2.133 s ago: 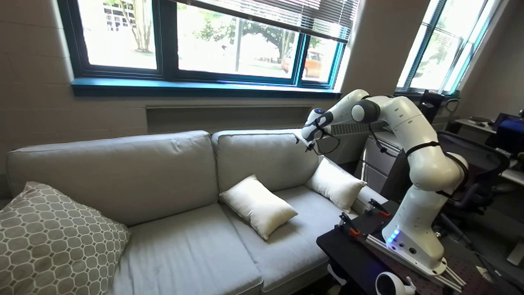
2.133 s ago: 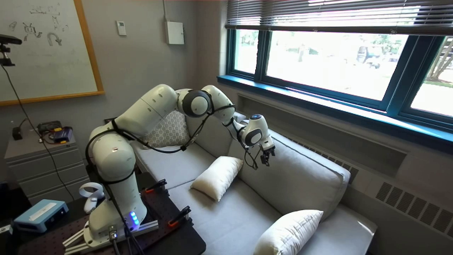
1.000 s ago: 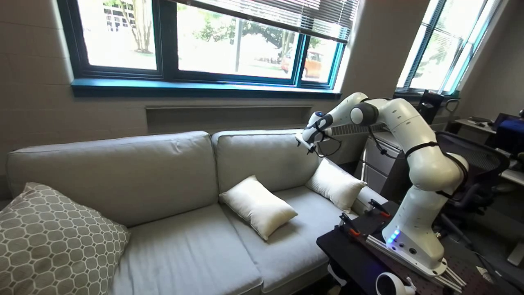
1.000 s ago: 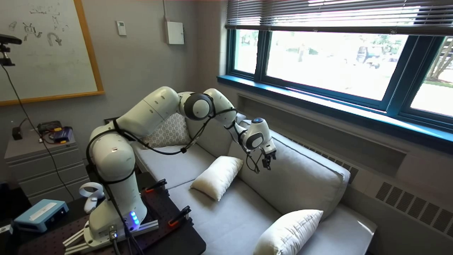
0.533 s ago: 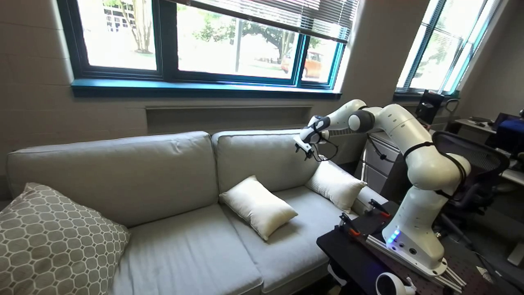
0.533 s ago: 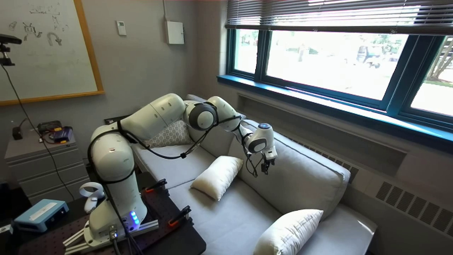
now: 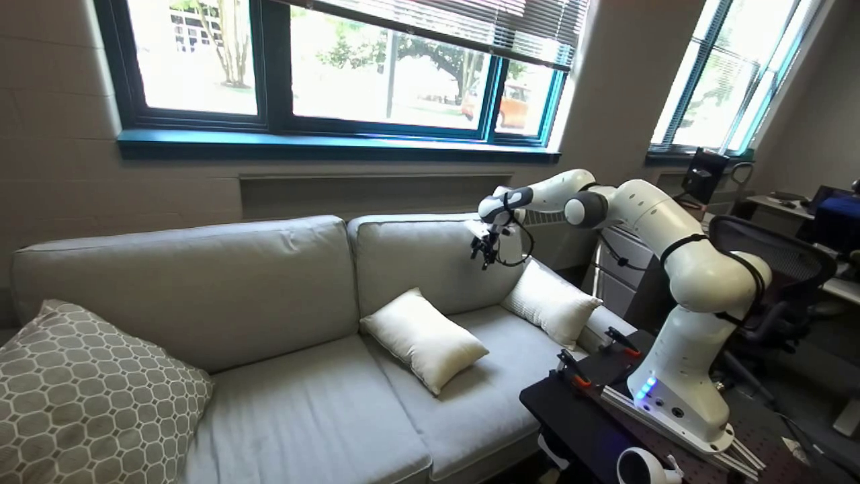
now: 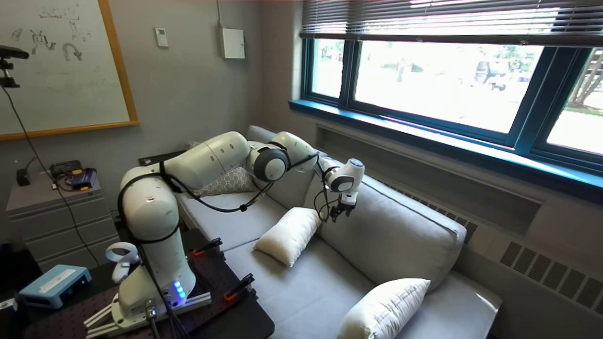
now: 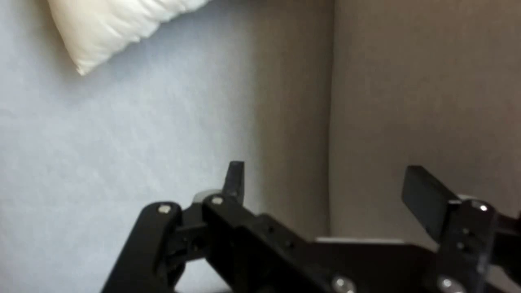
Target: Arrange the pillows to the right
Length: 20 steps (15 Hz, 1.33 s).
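Two cream-white pillows lie on the grey couch [image 7: 289, 403]. One pillow [image 7: 424, 339] rests tilted near the middle of the couch; it also shows in an exterior view [image 8: 288, 235]. The second pillow [image 7: 552, 302] leans by the armrest nearest the robot's table; it also shows in an exterior view [image 8: 386, 310]. My gripper [image 7: 482, 259] hangs in front of the backrest, above the seat, between the two pillows and apart from both. In the wrist view the gripper [image 9: 323, 175] is open and empty over the seat-backrest seam. A cream-white pillow corner [image 9: 110, 28] shows at top left.
A larger grey patterned pillow [image 7: 101, 396] sits at the far end of the couch. The couch backrest [image 8: 400, 230] stands close behind the gripper. The robot's black table [image 7: 571, 410] with clamps stands against the couch front.
The arm has come down. The gripper has turned and, in the last half second, moved sideways along the backrest toward the middle pillow. The pillows have not moved.
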Available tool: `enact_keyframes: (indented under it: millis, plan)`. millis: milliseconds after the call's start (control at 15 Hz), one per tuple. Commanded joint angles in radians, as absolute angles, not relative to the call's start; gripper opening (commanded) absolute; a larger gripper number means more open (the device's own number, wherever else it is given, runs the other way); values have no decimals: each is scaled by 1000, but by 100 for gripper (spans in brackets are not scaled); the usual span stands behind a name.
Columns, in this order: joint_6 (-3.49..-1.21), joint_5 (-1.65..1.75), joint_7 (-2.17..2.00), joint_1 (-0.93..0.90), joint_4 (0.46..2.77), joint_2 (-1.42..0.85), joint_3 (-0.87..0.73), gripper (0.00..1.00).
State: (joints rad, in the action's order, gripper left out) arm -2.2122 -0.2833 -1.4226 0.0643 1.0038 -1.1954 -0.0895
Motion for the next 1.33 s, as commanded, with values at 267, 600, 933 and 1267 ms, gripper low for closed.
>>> enact_keyframes:
  millis: [267,600,933,1267]
  plan:
    - [-2038,-361,-1601,49,821,-1295,-1,100]
    - [-2021,-372,-1615,54,769,-1331,8,100]
    - [-1958,-396,-1645,74,684,-1412,78,100]
    - [-1976,-492,-1806,93,616,-1547,96,100]
